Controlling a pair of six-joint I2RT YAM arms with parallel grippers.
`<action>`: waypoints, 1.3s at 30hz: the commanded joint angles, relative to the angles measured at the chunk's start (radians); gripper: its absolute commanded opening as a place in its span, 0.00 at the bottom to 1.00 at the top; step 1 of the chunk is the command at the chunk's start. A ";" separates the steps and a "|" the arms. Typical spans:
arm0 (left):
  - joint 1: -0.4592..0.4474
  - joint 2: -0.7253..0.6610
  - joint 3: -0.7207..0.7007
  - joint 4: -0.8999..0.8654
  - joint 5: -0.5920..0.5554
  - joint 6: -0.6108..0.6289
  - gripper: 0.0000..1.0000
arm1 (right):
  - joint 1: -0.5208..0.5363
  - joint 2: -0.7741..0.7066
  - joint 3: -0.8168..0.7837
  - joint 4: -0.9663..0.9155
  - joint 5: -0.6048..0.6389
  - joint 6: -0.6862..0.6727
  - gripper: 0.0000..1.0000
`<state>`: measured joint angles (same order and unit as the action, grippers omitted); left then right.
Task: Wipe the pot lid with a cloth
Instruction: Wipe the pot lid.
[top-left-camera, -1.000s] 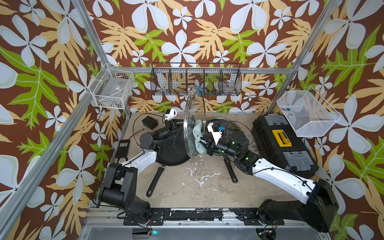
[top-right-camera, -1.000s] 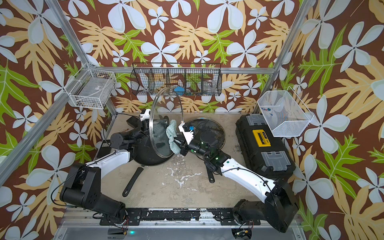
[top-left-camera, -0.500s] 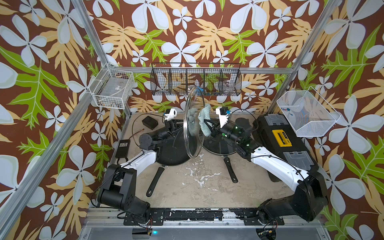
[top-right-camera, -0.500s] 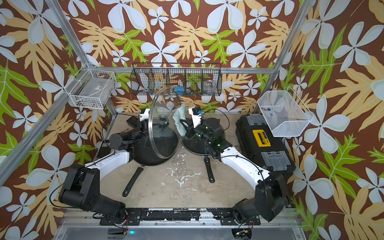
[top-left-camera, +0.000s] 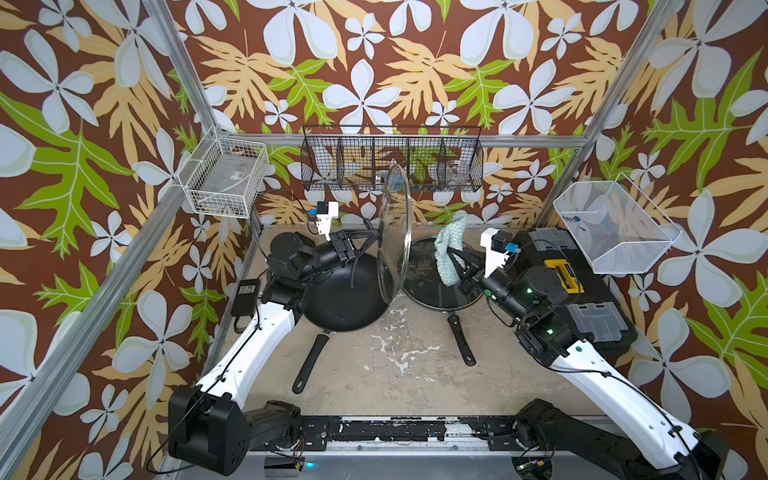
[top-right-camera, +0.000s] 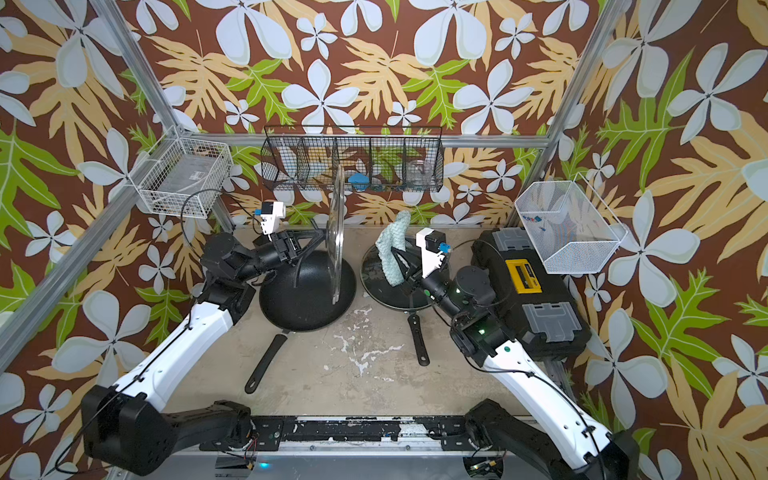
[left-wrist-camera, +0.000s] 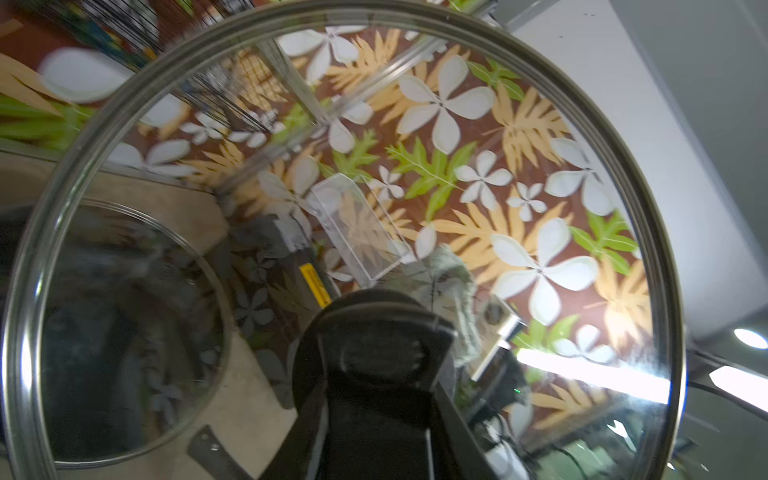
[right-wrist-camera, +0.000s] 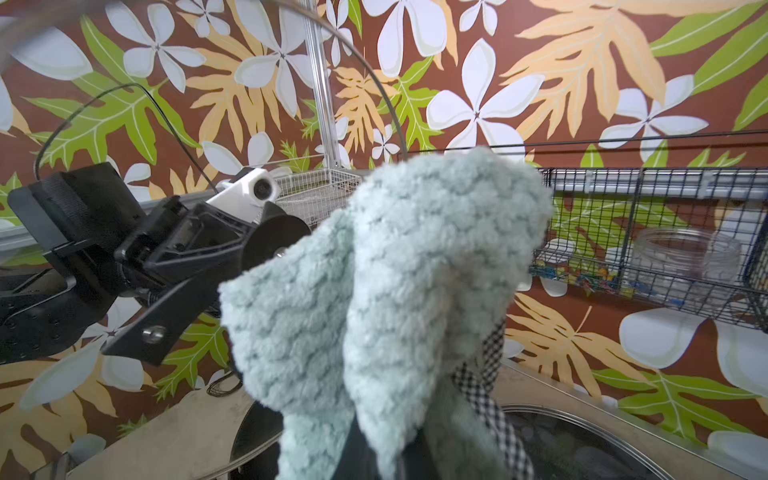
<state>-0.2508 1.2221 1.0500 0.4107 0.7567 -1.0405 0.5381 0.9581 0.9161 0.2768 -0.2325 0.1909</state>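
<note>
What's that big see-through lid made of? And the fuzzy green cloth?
The pot lid looks like clear glass: you can see straight through it. Its rim seems to be shiny metal, and its knob is likely matte black plastic. The cloth looks like soft, nubby fabric; which fibre, I cannot tell.

The pot lid (top-left-camera: 395, 235) is clear, glossy glass with glare across it, ringed by a smooth, dull-shining metal rim (left-wrist-camera: 23, 291) and fitted with a matt black plastic knob (left-wrist-camera: 374, 353). The cloth (right-wrist-camera: 395, 291) is soft, nubby woven fabric. The left pan (top-left-camera: 345, 303) looks matt black and finely speckled, and the table (top-left-camera: 395, 374) is rough, scuffed beige with flaking white patches.
</note>
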 joint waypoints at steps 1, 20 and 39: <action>0.002 -0.042 0.013 -0.284 -0.277 0.431 0.00 | 0.013 -0.027 0.023 -0.064 0.026 -0.044 0.00; -0.138 -0.216 -0.137 -0.389 -0.759 1.272 0.00 | 0.392 0.249 0.277 -0.278 0.464 -0.312 0.00; -0.194 -0.319 -0.219 -0.245 -0.660 1.435 0.00 | 0.407 0.490 0.446 -0.421 0.592 -0.336 0.00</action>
<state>-0.4450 0.9127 0.8200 -0.0051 0.0708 0.4000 0.9466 1.4399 1.3575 -0.1436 0.3466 -0.1390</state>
